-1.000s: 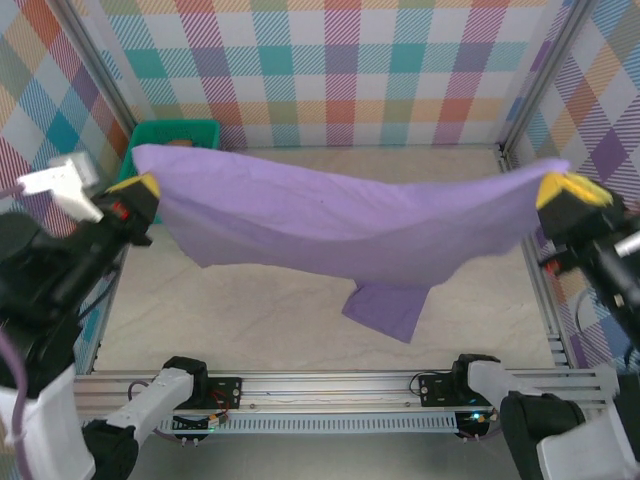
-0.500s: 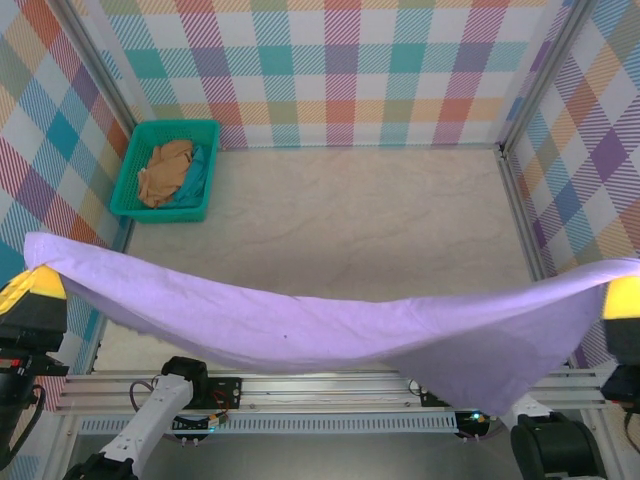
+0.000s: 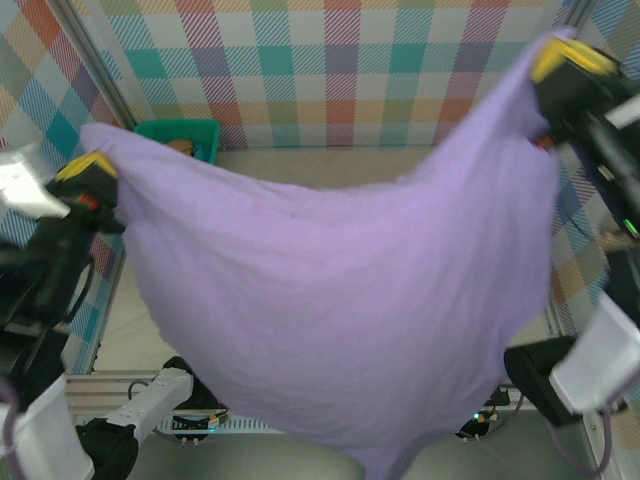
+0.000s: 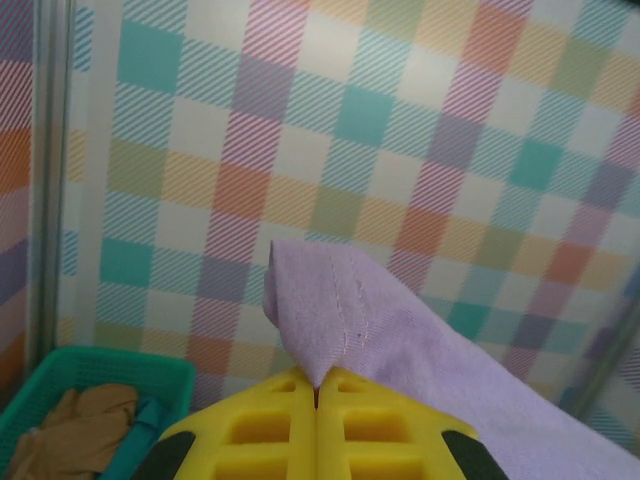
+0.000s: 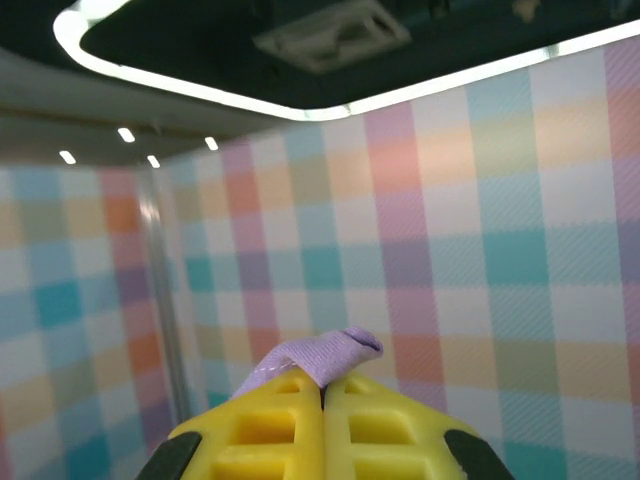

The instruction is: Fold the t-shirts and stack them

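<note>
Basket point(image 3: 180, 128) partly behind lavender t-shirt point(image 3: 330, 300)

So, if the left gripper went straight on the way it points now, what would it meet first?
Apart from the lavender t-shirt corner that the left gripper pinches, probably the checkered wall; depth is unclear. The teal basket sits lower left, off that line.

Bright, even overhead light, shadows faint. Ceiling light strip point(image 5: 290, 107) blows out white in right wrist view. Top view: right arm point(image 3: 592, 100) motion-smeared. Checked wall point(image 5: 480, 250) soft, slightly defocused.
</note>
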Robot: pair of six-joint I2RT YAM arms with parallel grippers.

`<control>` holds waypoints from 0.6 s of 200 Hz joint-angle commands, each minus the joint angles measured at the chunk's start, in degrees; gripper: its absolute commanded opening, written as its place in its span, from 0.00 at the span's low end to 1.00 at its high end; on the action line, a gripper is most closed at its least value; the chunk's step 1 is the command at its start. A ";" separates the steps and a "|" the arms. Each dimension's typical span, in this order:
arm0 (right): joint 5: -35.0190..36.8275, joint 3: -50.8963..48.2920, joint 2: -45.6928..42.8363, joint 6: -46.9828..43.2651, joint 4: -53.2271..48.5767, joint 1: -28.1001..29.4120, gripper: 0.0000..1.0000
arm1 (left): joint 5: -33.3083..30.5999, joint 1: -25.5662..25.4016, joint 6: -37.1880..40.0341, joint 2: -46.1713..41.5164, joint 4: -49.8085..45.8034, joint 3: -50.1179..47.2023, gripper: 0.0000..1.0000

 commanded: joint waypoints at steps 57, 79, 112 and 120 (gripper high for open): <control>1.55 0.06 35.98 -12.19 5.86 -2.61 0.00 | -2.40 0.41 -0.63 26.19 35.06 -26.84 0.00; 0.33 4.76 47.93 -11.54 8.13 -5.41 0.00 | -1.07 0.73 -2.04 42.58 41.68 -23.43 0.00; 3.12 5.60 59.41 -11.27 16.76 -8.91 0.00 | -0.28 2.06 -5.05 64.97 47.12 -11.44 0.00; 4.04 6.09 61.40 -10.75 18.28 -9.68 0.00 | -0.14 2.54 -6.35 68.88 47.47 -8.37 0.00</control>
